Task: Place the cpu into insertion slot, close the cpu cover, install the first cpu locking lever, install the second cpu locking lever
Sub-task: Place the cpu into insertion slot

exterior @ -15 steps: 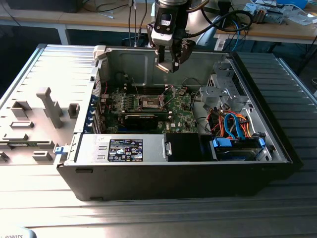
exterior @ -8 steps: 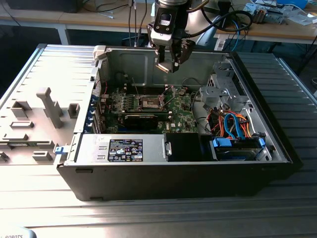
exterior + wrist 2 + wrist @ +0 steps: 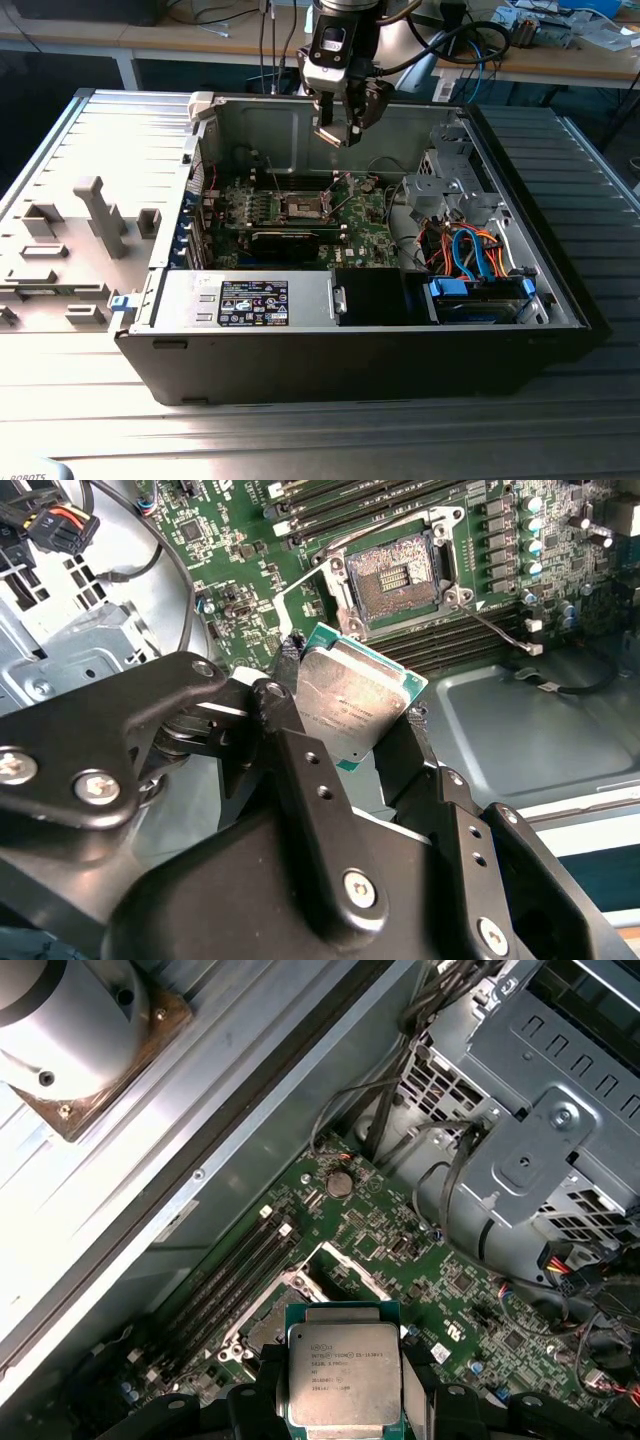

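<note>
My gripper (image 3: 335, 133) hangs inside the open computer case, above the green motherboard (image 3: 365, 235), and is shut on the cpu (image 3: 355, 705). The cpu is a flat square chip with a silver-grey top, pinched at two opposite edges between black fingers (image 3: 295, 745). It also shows in the first wrist view (image 3: 345, 1372), level and facing the camera. The insertion slot (image 3: 395, 575) lies below and apart from it, uncovered, with its pin field showing. The cpu cover (image 3: 298, 600) stands tilted up at one side of the slot, and a thin wire lever (image 3: 395, 525) is raised beside it.
A long black card (image 3: 285, 242) lies in front of the socket (image 3: 300, 207). A silver power supply box (image 3: 250, 300) fills the case's front. A metal drive cage (image 3: 450, 185) and orange and blue cables (image 3: 470, 250) crowd the exterior view's right. Grey fixtures (image 3: 100, 215) stand outside.
</note>
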Available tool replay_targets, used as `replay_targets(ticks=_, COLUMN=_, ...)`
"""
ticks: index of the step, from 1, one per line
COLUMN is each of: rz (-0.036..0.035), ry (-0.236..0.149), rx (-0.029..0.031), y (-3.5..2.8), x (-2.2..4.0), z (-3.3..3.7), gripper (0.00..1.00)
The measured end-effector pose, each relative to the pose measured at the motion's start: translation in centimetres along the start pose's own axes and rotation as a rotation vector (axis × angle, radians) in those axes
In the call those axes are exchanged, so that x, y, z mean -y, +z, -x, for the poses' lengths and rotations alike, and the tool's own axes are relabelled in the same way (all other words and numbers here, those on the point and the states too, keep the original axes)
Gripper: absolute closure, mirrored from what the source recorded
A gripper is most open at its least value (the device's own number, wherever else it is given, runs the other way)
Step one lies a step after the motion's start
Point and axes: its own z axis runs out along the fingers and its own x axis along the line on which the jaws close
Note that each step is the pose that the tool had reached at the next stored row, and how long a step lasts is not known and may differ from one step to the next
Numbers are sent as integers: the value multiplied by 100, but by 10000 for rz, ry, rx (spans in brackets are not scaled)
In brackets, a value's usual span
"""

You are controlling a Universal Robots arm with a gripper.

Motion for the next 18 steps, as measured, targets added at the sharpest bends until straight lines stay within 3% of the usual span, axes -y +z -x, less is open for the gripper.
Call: replay_targets(ticks=18, rz=4, ry=200, rx=18, y=0, x=0, z=0, gripper=45)
